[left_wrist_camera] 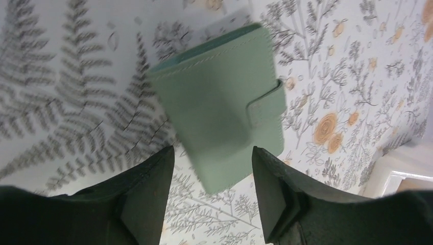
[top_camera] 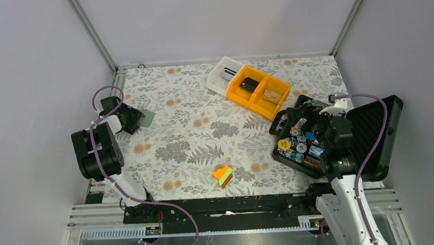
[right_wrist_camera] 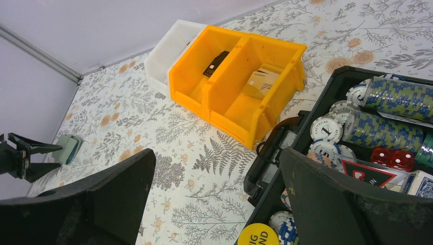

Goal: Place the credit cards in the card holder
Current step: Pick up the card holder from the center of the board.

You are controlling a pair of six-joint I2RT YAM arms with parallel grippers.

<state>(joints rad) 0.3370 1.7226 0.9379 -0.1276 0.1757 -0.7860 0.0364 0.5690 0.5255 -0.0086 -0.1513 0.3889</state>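
The card holder [left_wrist_camera: 224, 102] is a closed grey-green wallet with a snap tab, lying flat on the floral table at the far left [top_camera: 146, 118]. My left gripper [left_wrist_camera: 213, 153] is open, with the wallet's near corner between its fingertips and a gap on the left side only. A black card [right_wrist_camera: 214, 62] and a tan card [right_wrist_camera: 261, 81] lie in the two halves of the yellow bin [top_camera: 258, 89]. A white card with a black stripe [top_camera: 227, 73] lies in the white bin. My right gripper [right_wrist_camera: 217, 153] is open and empty at the left rim of the black case.
The open black foam-lined case [top_camera: 366, 131] with poker chips, dice and playing cards stands at the right. An orange-yellow-green wedge block [top_camera: 223, 175] lies near the front centre. The white bin [right_wrist_camera: 168, 56] adjoins the yellow bin. Grey walls close in the table.
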